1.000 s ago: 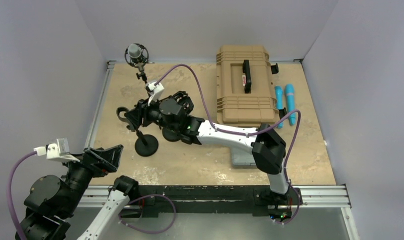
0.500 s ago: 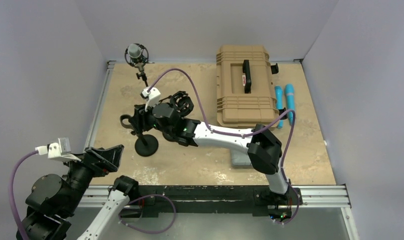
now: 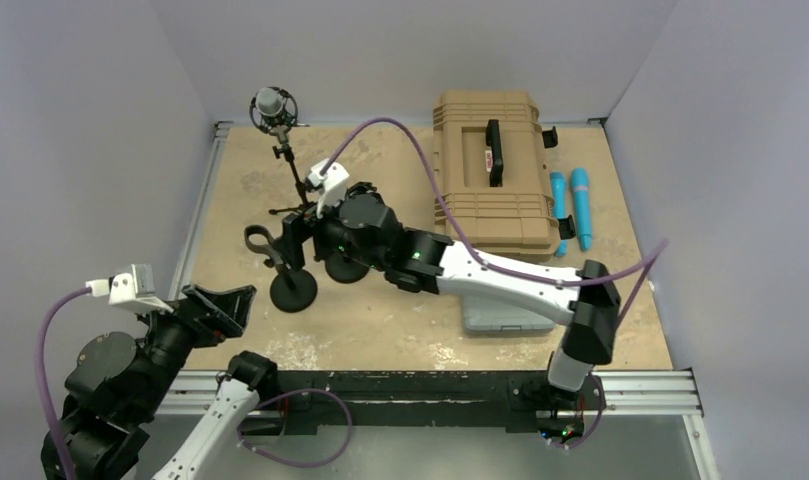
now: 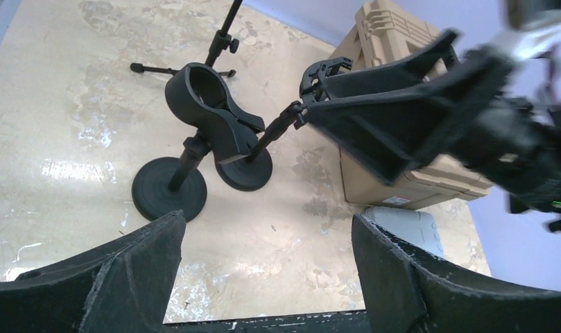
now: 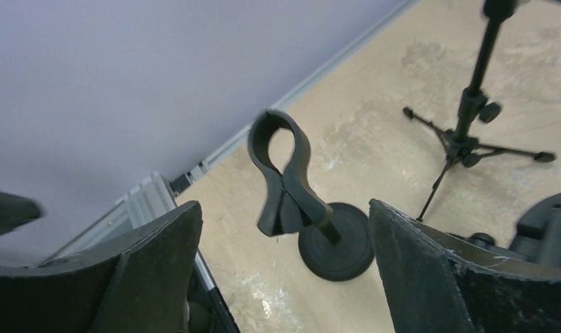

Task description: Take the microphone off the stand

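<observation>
- The left gripper [image 4: 267,236] is hovering over the near left corner of the table [image 3: 620,300], its fingers spread wide with nothing between them.
- A grey box [image 3: 505,318] is lying near the front edge, partly under the right arm.
- A round-based stand [image 3: 293,290] is standing left of centre, its clip [image 5: 281,159] gaping empty at the top.
- The right gripper [image 3: 288,235] is hanging just right of that clip, jaws wide apart and gripping nothing. The clip is sitting ahead of the gap between the fingers, apart from both.
- A second round-based stand [image 4: 244,170] is standing just right of the first, under the right wrist, and is also carrying an empty clip [image 4: 326,69].
- A tan case [image 3: 485,190] is lying shut at the far right, with two blue mics [image 3: 580,200] lying side by side on the table just right of it.
- The microphone [image 3: 271,102] is sitting in a shock mount on top of the tripod [image 3: 298,195] at the far left, well clear of both grippers.
</observation>
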